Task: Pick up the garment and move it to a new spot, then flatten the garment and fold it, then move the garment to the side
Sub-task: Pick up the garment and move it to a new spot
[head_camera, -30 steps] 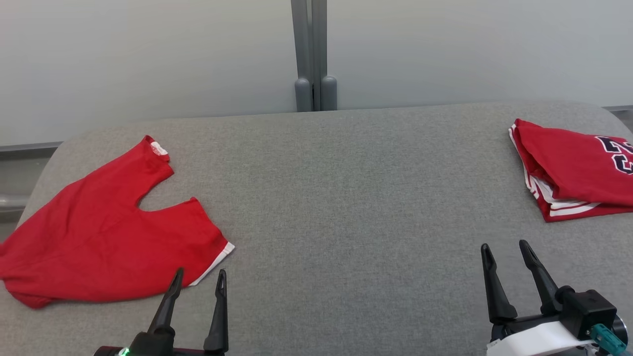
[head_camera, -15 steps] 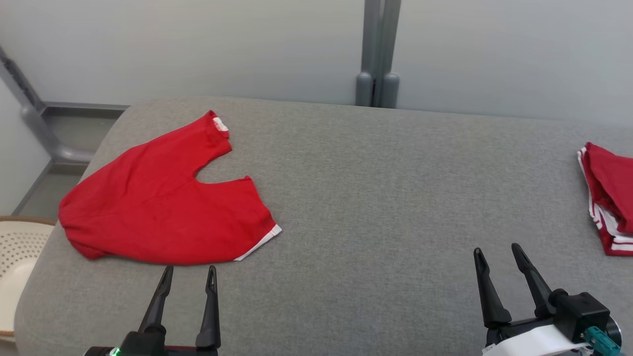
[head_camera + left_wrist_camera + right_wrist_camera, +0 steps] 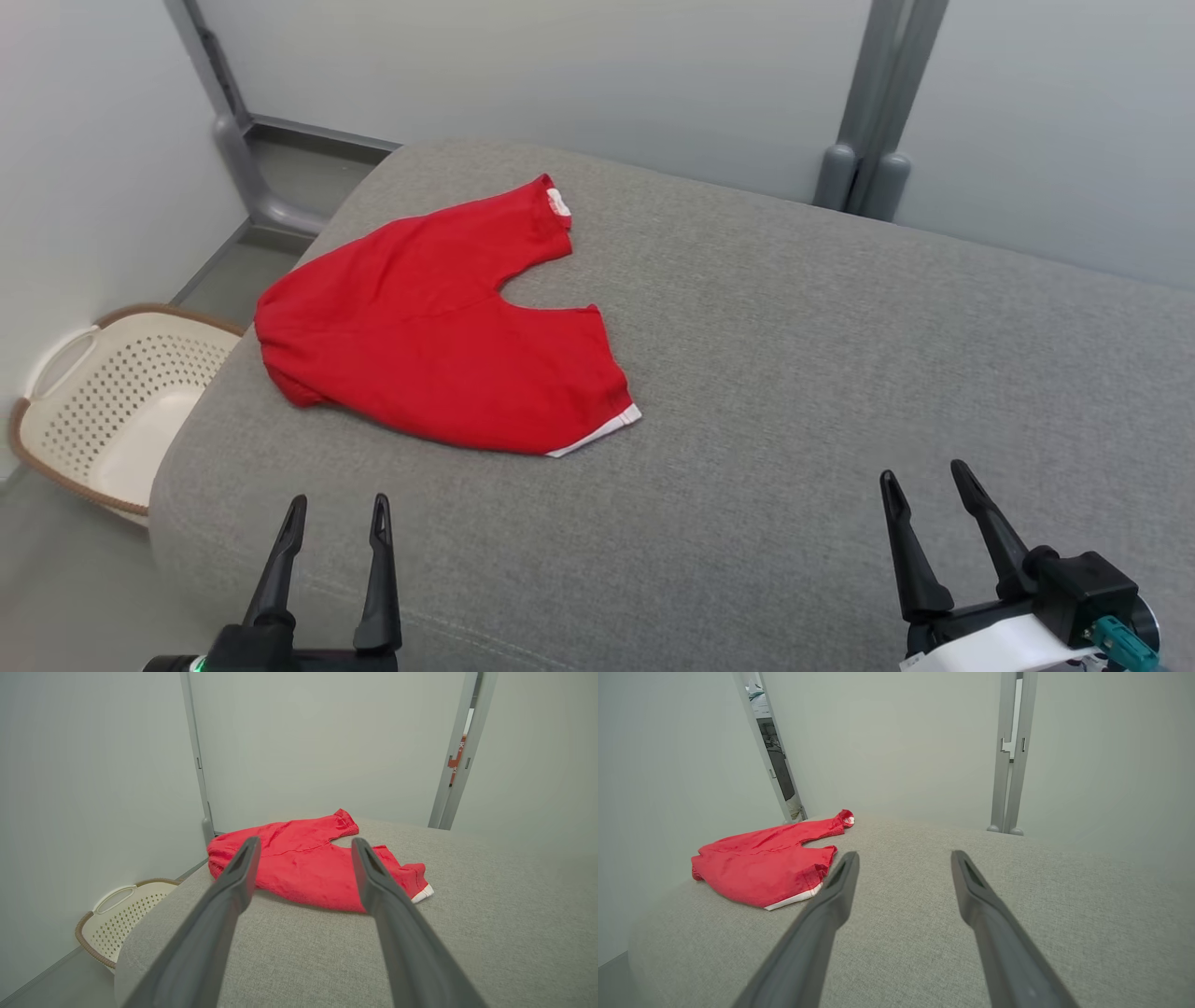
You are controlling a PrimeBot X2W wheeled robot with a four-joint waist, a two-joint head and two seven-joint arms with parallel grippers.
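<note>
Step in hand: first one, the pickup. Nothing is grasped yet.

- Garment [image 3: 439, 317]: red, white trim on its near-right corner, lying loosely spread on the far-left part of the grey tabletop [image 3: 794, 355], close to the left edge. Two lobes point far and right with a notch between them. A few shallow wrinkles, no bunching.
- Left end effector [image 3: 338, 509]: fingers wide apart, empty, over the near-left edge of the tabletop, pointing at the garment but well short of it.
- Right end effector [image 3: 924, 476]: also wide apart, empty, over the near-right area, well apart from the garment.
- A perforated cream basket [image 3: 112, 401] sits on the floor just off the left edge.

Next move, my read: the left arm swings out left and forward, staying raised, towards the garment's left end, then pinches fabric, not the tabletop cover. The right arm probably needs a long leftward reach for the trimmed corner. Then lift and carry towards the open centre.

Risks: a thin flat cloth is easy to miss or to grab single-layer, and dragging it left could tip it off towards the basket.
</note>
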